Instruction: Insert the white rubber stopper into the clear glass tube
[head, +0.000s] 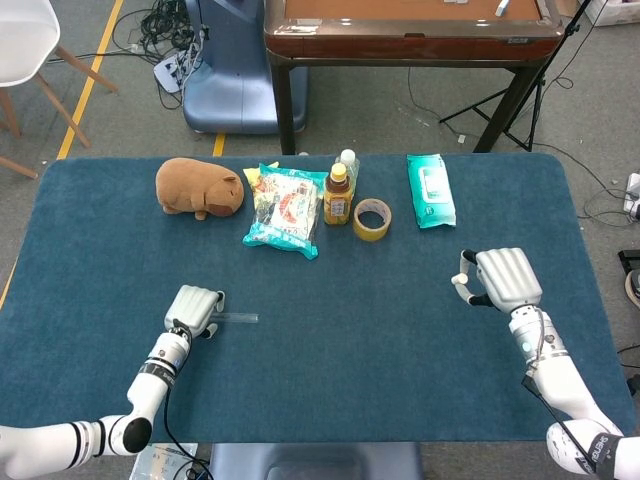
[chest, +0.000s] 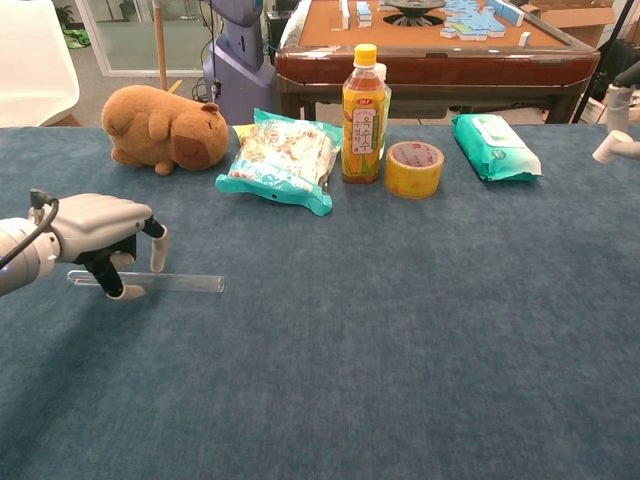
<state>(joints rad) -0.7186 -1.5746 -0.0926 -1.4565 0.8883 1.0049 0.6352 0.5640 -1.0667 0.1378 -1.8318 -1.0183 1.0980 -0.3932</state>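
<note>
The table (chest: 400, 330) wears matt, slightly napped blue cloth. The tube (chest: 165, 282) is clear, smooth glass. Both hands (chest: 95, 228) (head: 505, 278) look like smooth, satiny grey-white plastic. Behind the tube, the toy (chest: 160, 128) is brown plush, the snack bag (chest: 283, 158) glossy crinkled film, the tape (chest: 414, 168) shiny yellow.
</note>
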